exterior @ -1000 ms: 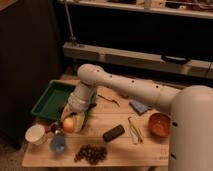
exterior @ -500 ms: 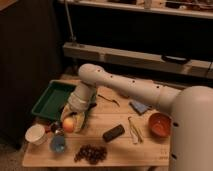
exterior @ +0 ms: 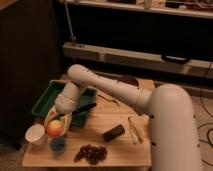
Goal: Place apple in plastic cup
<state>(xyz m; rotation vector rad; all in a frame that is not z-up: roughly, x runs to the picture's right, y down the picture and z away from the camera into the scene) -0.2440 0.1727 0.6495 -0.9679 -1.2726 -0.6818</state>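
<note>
The apple [exterior: 54, 129], yellow-orange with a red blush, sits between the fingers of my gripper [exterior: 55, 125] at the front left of the wooden table. The gripper is shut on it and holds it just above the small light-blue plastic cup [exterior: 58, 145]. The apple's underside is close to the cup's rim; I cannot tell if they touch. The white arm reaches in from the right, over the green tray.
A wider white cup [exterior: 35, 135] stands just left of the blue cup. A green tray [exterior: 46, 98] lies behind, a cluster of dark grapes [exterior: 91, 153] at the front, then a dark block [exterior: 114, 132] and tongs [exterior: 134, 129] to the right.
The arm and gripper have shifted a little to the left with the apple, bringing it over the light-blue cup. The arm now hides the red-orange bowl.
</note>
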